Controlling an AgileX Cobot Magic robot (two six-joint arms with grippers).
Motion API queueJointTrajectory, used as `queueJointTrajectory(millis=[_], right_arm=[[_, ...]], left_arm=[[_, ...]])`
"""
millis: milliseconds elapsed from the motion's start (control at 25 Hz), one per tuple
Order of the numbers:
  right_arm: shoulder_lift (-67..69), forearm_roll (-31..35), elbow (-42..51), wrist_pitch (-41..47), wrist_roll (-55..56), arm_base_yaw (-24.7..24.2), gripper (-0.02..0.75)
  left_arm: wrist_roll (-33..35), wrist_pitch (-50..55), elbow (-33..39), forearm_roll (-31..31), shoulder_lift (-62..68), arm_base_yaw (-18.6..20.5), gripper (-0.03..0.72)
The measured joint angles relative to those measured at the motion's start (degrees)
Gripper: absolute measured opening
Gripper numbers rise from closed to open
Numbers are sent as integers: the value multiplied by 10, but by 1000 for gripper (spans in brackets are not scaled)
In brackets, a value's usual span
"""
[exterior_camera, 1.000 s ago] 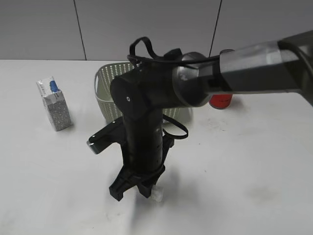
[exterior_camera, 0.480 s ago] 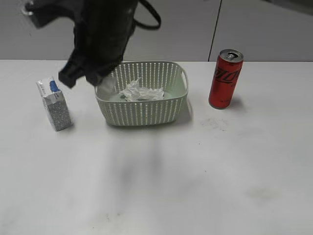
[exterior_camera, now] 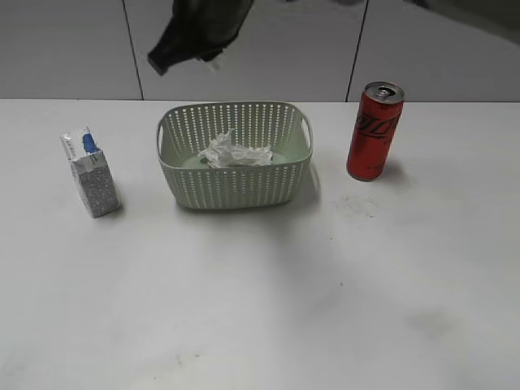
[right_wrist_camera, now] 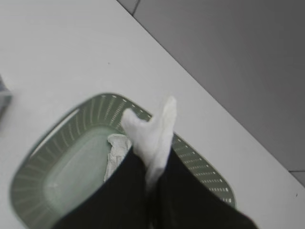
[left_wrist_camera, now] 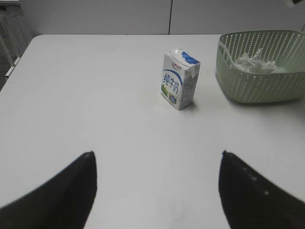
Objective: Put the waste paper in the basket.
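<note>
Lab-like test bench, bare white table (exterior_camera: 366, 309), grey panelled wall (exterior_camera: 73, 49)

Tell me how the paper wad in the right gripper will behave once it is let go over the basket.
The paper wad looks thin and crumpled, so it is probably very light and may drift as it falls. It sticks up limply from the shut right gripper, so likely soft, not springy. Hanging above the basket, it should land quietly on the paper inside.

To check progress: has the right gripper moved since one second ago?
Yes. It rose from the table in front of the basket to high above its rear rim, holding a paper wad.
</note>
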Motion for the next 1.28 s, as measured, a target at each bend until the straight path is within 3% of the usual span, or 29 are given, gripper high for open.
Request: queueJointTrajectory(millis=[120,200,280,400,480,600,880,1080,1280], right_arm=[[36,9,0,12,6,-18,2],[56,33,0,26,7,-30,55],[72,62,0,35,7,-39,201],[79,80,0,39,7,-43,508],[79,78,-1,40,7,-43,598],[78,70,-2,46,7,-43,630],[49,78,-69,134,4,-53,625],[45,114,-147,207,-5,-127,602],[41,161,-165,228,-5,-223,593]], left_arm=[[0,0,0,0,0,0,591],[0,0,0,0,0,0,591],[0,0,0,0,0,0,591],[0,0,0,0,0,0,591],[0,0,0,0,0,0,591],[0,0,0,0,0,0,591],[0,0,0,0,0,0,591],[0,0,0,0,0,0,591],[0,0,0,0,0,0,591]])
